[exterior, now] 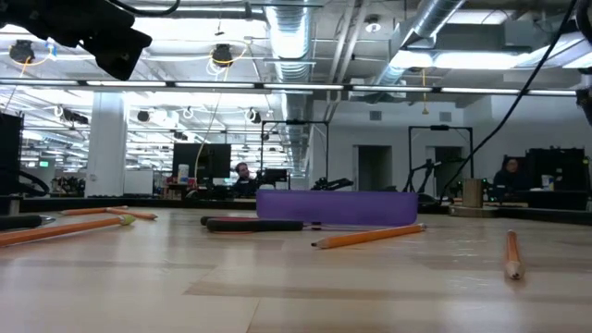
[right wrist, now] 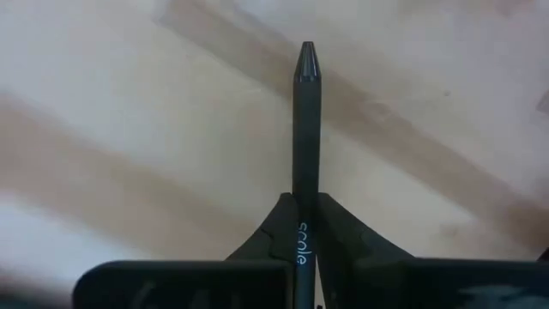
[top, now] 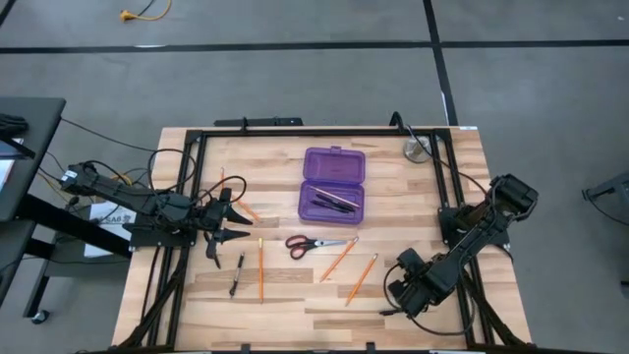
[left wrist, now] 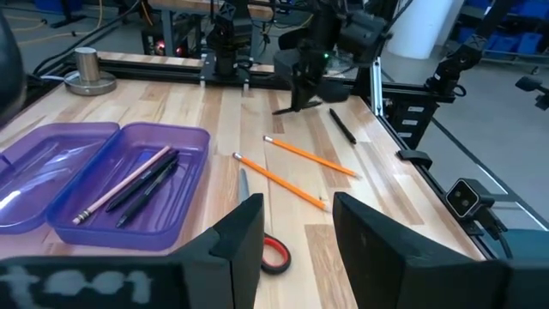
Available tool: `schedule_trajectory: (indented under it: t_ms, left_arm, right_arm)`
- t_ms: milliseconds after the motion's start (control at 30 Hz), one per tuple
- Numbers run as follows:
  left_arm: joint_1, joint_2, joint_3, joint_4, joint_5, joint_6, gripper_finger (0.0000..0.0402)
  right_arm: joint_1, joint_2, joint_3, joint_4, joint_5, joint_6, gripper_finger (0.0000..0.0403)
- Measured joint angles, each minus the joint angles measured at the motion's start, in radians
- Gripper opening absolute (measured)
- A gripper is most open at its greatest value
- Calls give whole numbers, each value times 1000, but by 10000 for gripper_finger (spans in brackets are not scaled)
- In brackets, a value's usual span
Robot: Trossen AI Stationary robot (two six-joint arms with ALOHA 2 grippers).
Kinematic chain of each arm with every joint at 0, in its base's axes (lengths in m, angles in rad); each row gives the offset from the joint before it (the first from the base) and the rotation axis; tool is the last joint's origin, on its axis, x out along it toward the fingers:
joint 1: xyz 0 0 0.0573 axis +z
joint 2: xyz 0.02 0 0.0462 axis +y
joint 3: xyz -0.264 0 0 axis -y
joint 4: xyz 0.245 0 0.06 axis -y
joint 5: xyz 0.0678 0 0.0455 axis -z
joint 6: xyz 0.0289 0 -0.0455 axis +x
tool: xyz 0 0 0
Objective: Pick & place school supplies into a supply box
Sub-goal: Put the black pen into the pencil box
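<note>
The purple supply box (top: 332, 184) lies open at mid-table with a pencil and black pens in its tray (left wrist: 129, 180). Scissors with red-and-black handles (top: 319, 243) lie flat just on its near side. Orange pencils (top: 339, 258) (top: 362, 277) (top: 260, 267) and a black pen (top: 237, 273) lie on the wood. My left gripper (top: 228, 224) is open above the table, left of the scissors, touching nothing. My right gripper (top: 395, 287) is over the near right part, shut on a black pen (right wrist: 305, 120). My right gripper pinches the black pen's printed barrel (right wrist: 305, 233) between its two fingertips. The pen runs across the fingers, and its pointed tip (right wrist: 306, 53) sticks out to the side of them. Whether the tip touches the wood I cannot tell.
A round silver disc (top: 419, 149) sits at the far right corner. Another black pen (left wrist: 343, 127) lies on the table by the right arm. Two more pencils (top: 244, 208) lie near the left gripper. A black frame (top: 295, 131) runs around the tabletop's edges.
</note>
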Motion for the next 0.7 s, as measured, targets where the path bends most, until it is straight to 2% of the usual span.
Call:
schedule_trajectory:
  t_ms: [200, 333, 500, 700]
  left_arm:
    - [0, 0, 0, 2, 17, 0, 129]
    - [0, 0, 0, 2, 18, 0, 129]
    - [0, 0, 0, 2, 18, 0, 129]
    - [0, 0, 0, 2, 17, 0, 129]
  right_arm:
    - [-42, -59, 38, -134, 8, -32, 10]
    - [-113, -103, 40, -181, 20, -123, 7]
    - [-262, -155, 41, -190, 90, -312, 8]
    - [-506, -172, 52, -147, 150, -628, 7]
